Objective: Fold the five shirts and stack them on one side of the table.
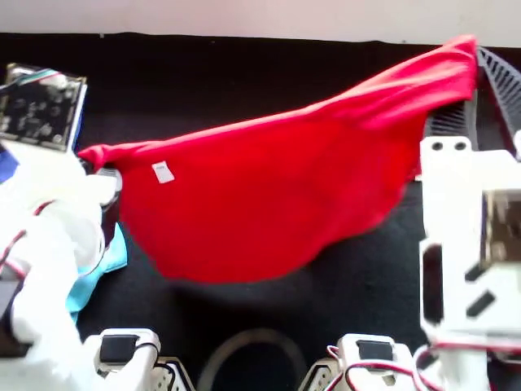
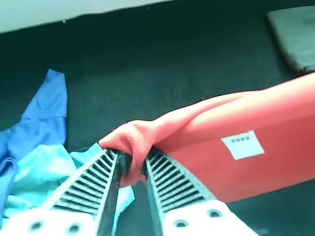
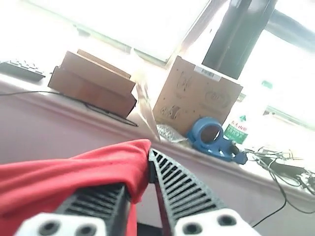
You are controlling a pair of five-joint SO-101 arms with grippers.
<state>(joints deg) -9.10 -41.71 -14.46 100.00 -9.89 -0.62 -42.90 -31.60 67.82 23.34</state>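
A red shirt (image 1: 269, 191) hangs stretched in the air above the black table (image 1: 244, 73), held at both ends. My left gripper (image 2: 132, 158) is shut on one bunched corner of the red shirt (image 2: 236, 147), seen in the high view at the left (image 1: 102, 167). My right gripper (image 3: 145, 169) is shut on the other corner of the red shirt (image 3: 64, 172), raised high at the back right (image 1: 470, 57). A white tag (image 1: 163, 172) shows on the cloth. Blue and turquoise shirts (image 2: 34, 147) lie crumpled on the table under my left gripper.
A grey folded cloth (image 2: 294, 37) lies at the table's far side in the left wrist view. A circuit board (image 1: 41, 106) sits at the back left. Arm bases (image 1: 122, 354) stand along the front edge. Beyond the table, boxes (image 3: 194, 96) rest on a ledge.
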